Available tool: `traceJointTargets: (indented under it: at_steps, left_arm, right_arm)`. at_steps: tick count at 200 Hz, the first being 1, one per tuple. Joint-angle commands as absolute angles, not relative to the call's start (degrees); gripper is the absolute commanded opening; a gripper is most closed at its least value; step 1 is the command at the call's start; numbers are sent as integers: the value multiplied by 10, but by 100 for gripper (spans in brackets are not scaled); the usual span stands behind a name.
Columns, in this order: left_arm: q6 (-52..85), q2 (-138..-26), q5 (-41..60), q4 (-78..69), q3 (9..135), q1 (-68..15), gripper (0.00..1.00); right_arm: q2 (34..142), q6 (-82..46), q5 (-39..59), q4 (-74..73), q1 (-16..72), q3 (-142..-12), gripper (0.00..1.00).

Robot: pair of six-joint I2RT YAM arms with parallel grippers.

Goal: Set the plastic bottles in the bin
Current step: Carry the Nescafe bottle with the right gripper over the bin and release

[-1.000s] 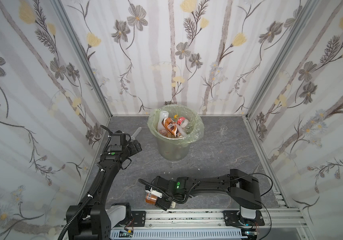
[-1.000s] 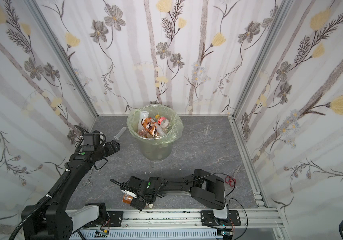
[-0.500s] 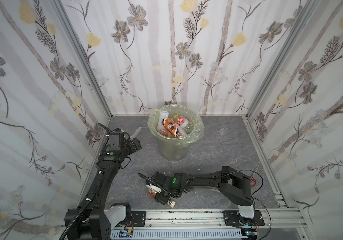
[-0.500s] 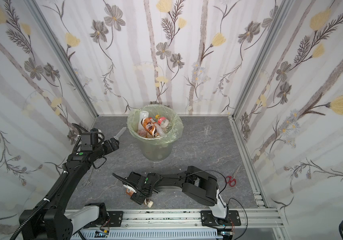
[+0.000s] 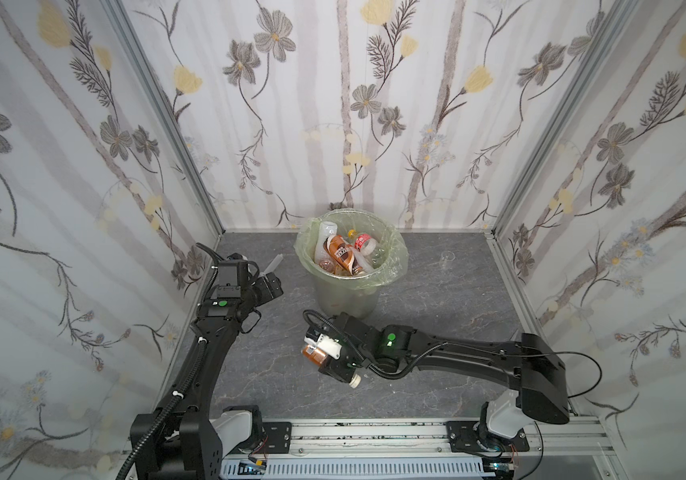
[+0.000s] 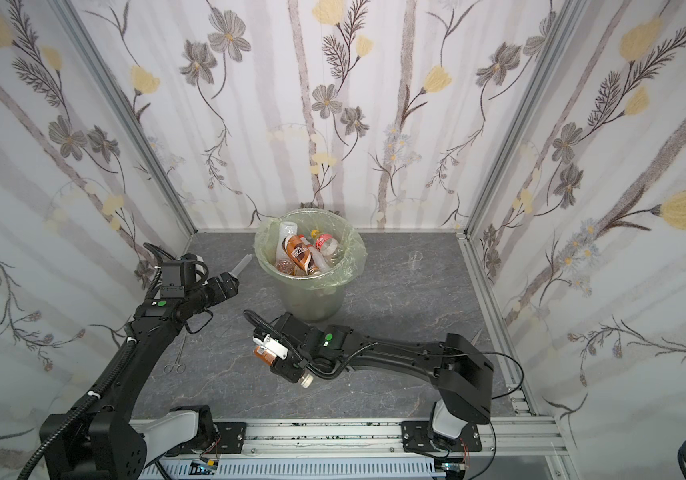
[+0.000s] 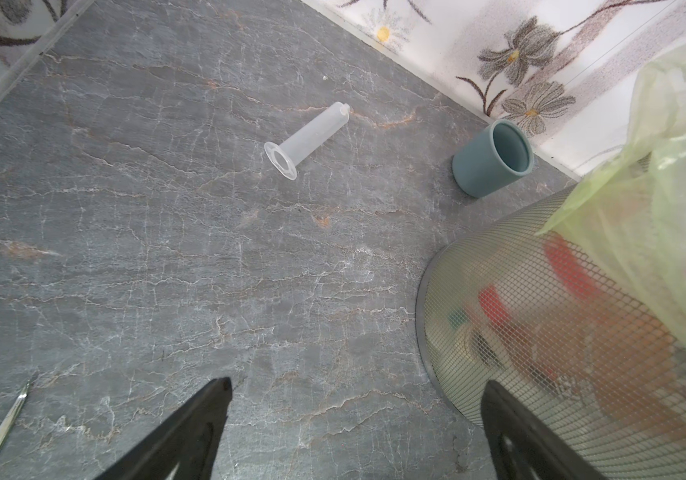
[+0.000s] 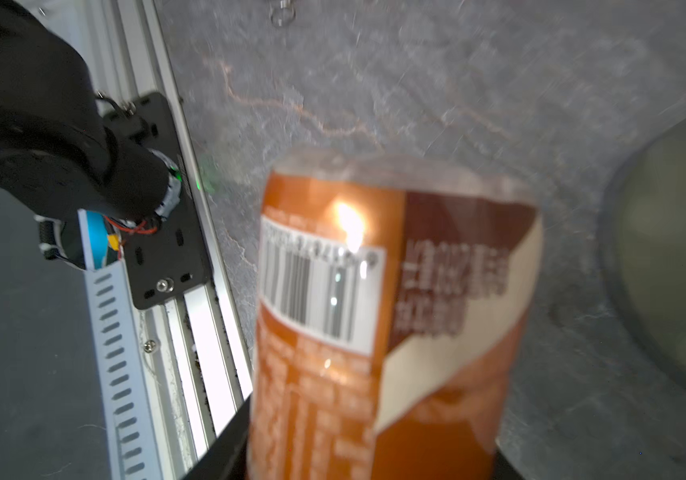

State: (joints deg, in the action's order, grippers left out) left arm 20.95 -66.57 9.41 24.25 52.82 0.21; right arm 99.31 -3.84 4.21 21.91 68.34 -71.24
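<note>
Now your right pincer [image 5: 324,356] is clasping the copper-brown plastic bottle [image 8: 374,316], jaws narrowed around its body, base jutting past them.

Left arm [image 5: 208,349] high, jaws wide; right arm [image 5: 466,353] outstretched, jaws tight.

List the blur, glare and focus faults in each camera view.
Right wrist view: motion-blurred throughout, the brown bottle soft and close, with a bright glare spot on its label by the barcode. Left wrist view: floor and syringe sharp, contents of the bin hazy behind its mesh wall. Both top views: sharp and evenly lit, no glare.
</note>
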Motion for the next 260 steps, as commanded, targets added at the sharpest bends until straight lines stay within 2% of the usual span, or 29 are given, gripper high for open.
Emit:
traceJointTargets:
  at_steps: [1, 21, 64, 99, 130, 185, 201, 223, 260]
  left_arm:
    - [193, -666, 105, 231, 532, 3, 96]
    - [179, -667, 113, 230, 530, 2, 96]
    - [155, -665, 131, 228, 530, 2, 97]
    - [145, -655, 148, 222, 530, 2, 96]
    - [138, -643, 153, 221, 520, 2, 96]
    - [128, -616, 157, 221, 504, 2, 97]
    - [127, -616, 159, 221, 506, 1, 97]
    - [128, -616, 161, 220, 510, 2, 97]
    - [129, -611, 165, 221, 511, 2, 97]
  right_arm:
    - [942, -1, 39, 219, 646, -738, 44]
    - [920, 18, 40, 251, 585, -796, 45]
    - [950, 2, 47, 294, 479, -973, 46]
    - [1062, -7, -41, 382, 432, -1175, 47]
    - [1174, -28, -47, 461, 416, -1306, 47]
    - [1227, -43, -52, 499, 404, -1323, 50]
    - [1234, -43, -46, 501, 405, -1323, 56]
    - [1239, -44, -54, 494, 405, -1323, 72]
    - [1234, -49, -74, 488, 402, -1323, 76]
